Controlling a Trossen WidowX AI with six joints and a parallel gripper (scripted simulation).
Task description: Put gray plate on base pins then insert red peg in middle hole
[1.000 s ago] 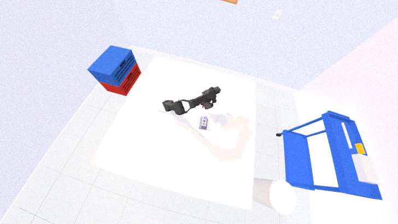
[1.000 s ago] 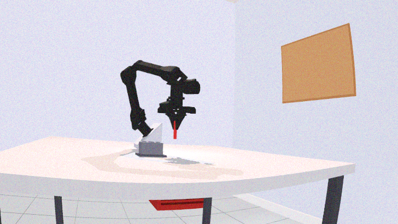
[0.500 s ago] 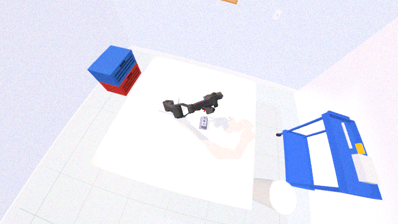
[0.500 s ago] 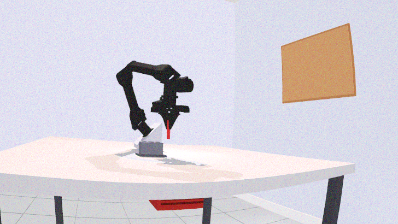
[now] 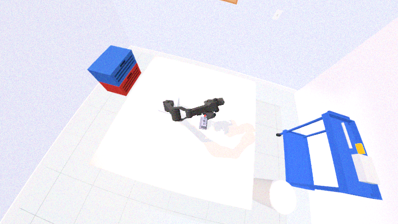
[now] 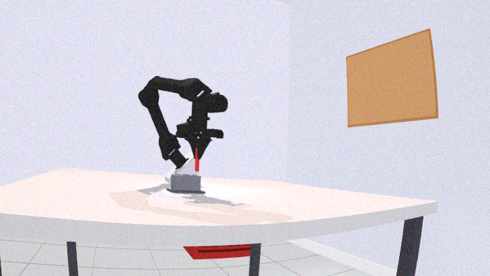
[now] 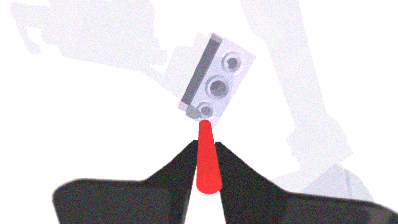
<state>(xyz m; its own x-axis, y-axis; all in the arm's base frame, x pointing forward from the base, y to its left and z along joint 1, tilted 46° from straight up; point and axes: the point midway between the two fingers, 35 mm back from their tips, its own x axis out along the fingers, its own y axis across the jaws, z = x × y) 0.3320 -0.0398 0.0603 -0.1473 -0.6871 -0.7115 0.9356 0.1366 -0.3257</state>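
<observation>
My gripper is shut on the red peg, which hangs upright, tip down. It hovers a little above the gray plate. The plate lies flat on the base, with the two pins showing in its end holes. Its middle hole is open. In the wrist view the peg's tip is near the plate's nearest end hole, short of the middle hole. The base itself is mostly hidden under the plate.
A blue and red crate stack stands at the table's far left corner. A blue cart stands off the table on the right. An orange board hangs on the wall. The arm's base sits left of the plate.
</observation>
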